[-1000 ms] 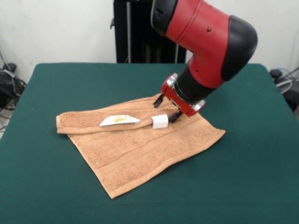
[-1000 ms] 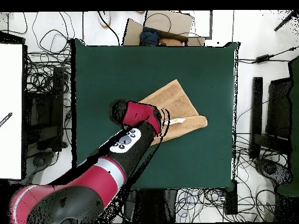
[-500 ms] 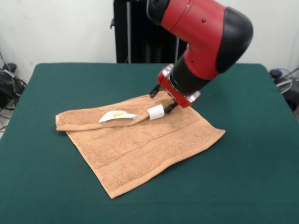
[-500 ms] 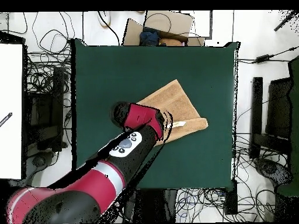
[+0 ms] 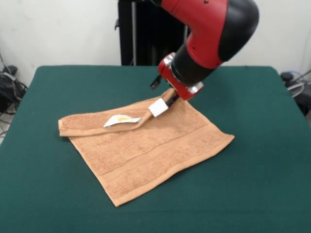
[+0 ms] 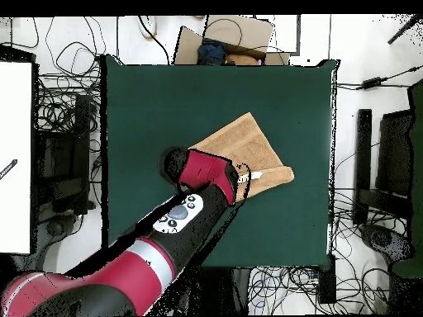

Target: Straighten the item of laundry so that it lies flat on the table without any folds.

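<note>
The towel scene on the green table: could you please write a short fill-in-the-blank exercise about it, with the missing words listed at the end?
1. The orange-tan towel lies on a dark ____ table.
2. The gripper is shut on a folded-over edge of the towel and holds it ____ the table surface.
3. Along the folded-over edge there are two small tags of ____ colour.
4. In the front view, the folded strip runs along the towel's ____ side, nearer the robot.

Missing words: green; above; white; far
</note>
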Motion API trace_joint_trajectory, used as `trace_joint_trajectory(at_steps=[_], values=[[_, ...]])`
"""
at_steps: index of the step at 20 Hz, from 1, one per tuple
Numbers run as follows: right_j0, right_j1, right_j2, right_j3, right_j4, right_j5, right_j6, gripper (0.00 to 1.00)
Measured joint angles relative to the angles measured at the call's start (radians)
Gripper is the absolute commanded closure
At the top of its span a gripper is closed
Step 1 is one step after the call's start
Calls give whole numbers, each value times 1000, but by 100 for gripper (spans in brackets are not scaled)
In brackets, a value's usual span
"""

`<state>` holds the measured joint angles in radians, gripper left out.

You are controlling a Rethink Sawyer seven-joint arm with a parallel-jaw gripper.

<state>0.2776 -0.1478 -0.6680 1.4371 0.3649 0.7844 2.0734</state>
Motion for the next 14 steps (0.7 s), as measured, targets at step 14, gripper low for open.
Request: trace_joint_trajectory(at_steps=[14], values=[[-105,-34,109,68,12,-186,0,0]])
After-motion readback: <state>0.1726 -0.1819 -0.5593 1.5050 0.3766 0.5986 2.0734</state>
